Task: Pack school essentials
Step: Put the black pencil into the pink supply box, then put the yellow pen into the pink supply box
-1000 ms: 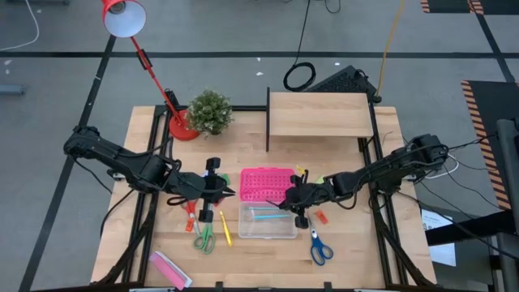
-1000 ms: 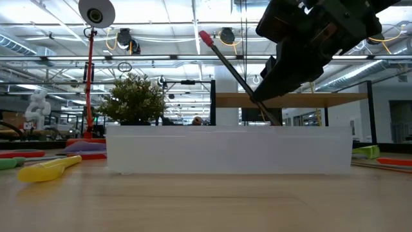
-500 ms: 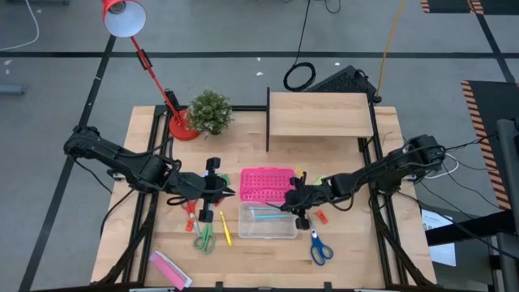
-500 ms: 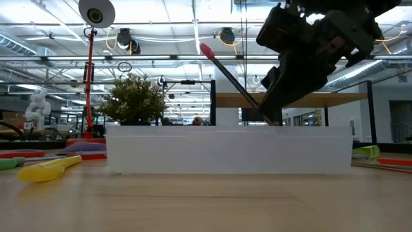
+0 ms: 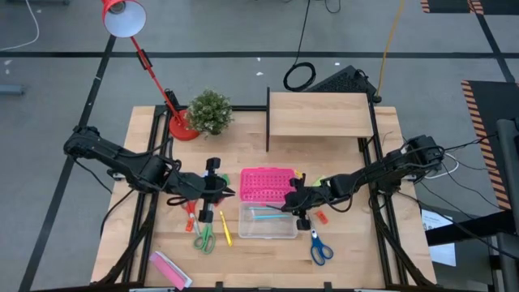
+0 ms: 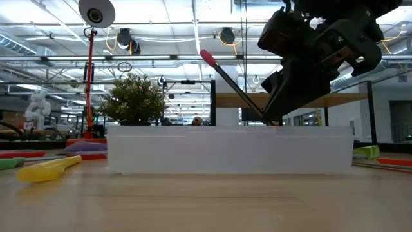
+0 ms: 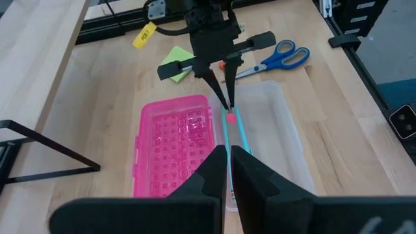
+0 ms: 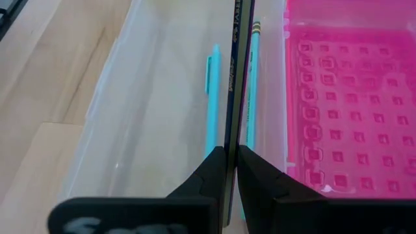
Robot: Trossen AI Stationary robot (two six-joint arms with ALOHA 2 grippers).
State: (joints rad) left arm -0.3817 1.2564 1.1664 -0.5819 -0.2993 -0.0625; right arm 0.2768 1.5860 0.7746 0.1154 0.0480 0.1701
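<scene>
The wooden table (image 5: 243, 162) carries a clear box (image 5: 268, 221) near its front middle, the landmark here. Touching its far side lies the pink perforated lid (image 5: 265, 185). Left of the box lie a yellow pencil (image 5: 225, 229) and green-handled scissors (image 5: 203, 237); right of it, blue-handled scissors (image 5: 319, 247). A pink packet (image 5: 169, 268) lies at the front-left. Far behind stand a potted plant (image 5: 210, 113), a red lamp base (image 5: 183, 130) and a wooden shelf (image 5: 319, 115).

The right arm reaches inward from the counter's right side, its pincer (image 5: 293, 203) clamped tight. The left arm extends from the left, its pincer (image 5: 228, 193) closed.
</scene>
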